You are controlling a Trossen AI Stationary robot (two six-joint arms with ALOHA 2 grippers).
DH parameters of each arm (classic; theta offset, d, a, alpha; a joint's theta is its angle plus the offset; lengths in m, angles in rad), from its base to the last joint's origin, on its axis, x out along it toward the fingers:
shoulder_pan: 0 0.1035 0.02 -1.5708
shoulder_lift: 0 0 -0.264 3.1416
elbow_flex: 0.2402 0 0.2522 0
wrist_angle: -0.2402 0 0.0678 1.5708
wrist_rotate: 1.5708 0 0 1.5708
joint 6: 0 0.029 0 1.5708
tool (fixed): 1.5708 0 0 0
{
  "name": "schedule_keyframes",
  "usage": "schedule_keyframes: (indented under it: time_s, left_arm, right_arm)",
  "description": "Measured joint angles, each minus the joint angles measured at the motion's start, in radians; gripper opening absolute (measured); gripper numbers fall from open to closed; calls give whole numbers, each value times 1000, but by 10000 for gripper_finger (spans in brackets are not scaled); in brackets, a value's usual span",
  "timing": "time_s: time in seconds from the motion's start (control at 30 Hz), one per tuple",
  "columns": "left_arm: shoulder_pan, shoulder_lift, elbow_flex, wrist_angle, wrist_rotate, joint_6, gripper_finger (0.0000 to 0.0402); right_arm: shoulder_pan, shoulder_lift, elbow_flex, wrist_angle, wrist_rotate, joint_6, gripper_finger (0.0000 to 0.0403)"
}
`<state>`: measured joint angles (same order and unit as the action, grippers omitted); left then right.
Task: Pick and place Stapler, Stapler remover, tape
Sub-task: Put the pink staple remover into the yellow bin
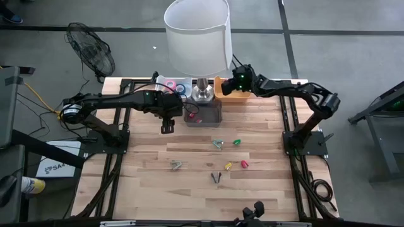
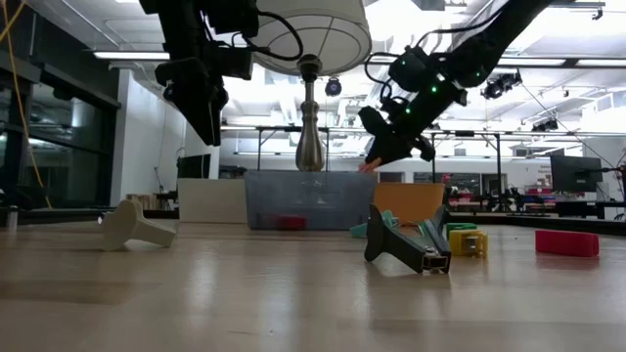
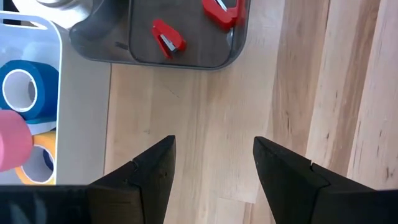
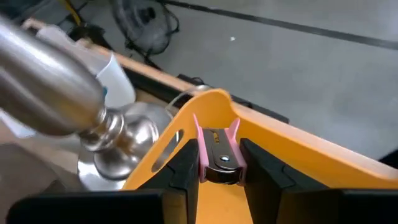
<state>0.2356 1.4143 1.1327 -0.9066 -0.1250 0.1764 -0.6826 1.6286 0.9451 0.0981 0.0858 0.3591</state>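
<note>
Scattered over the near half of the wooden table (image 1: 265, 183) lie small staple removers and staplers: a dark one (image 1: 216, 178), a yellow one (image 1: 229, 166), a pink one (image 1: 244, 164), a grey one (image 1: 176, 165) and, a little farther back, two green ones (image 1: 218, 144) and (image 1: 237, 142). All lie flat, pointing every which way.

Beyond them the left hand (image 1: 167, 127) hangs above bare wood just left of the grey tray (image 1: 218, 116), its fingers (image 3: 149, 171) spread apart with nothing between them. That tray holds a small red stapler (image 3: 168, 38) lying at a slant, and a second red piece (image 3: 221, 11) by the near wall (only partly in sight). Beside it the white bin (image 3: 53, 74) holds the tape: a blue roll (image 3: 25, 87), a pink one (image 3: 13, 138) and a yellow one (image 3: 37, 167), set close together.

At the back stands a lamp (image 1: 197, 38) with a white shade. Next to it, over the orange bin (image 1: 225, 93), the right hand (image 4: 220, 168) is clamped on a pink staple remover (image 4: 219, 149), held upright, its long axis running along the fingers.

Grey floor and a fan (image 1: 91, 53) lie beyond.
</note>
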Motion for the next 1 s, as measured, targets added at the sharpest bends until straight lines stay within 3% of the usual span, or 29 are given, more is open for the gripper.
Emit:
schedule_keyframes:
  time_s: [0.27, 0.63, 1.0]
  left_arm:
    - [0, 0, 0, -1, -1, 2, 213]
    - [0, 0, 0, -1, 4, -15, 213]
    - [0, 0, 0, -2, 4, -28, 213]
  right_arm:
    - [0, 84, 0, 37, -51, -20, 93]
    - [-2, 87, 0, 25, -86, 8, 101]
    - [-3, 87, 0, 3, -99, 8, 161]
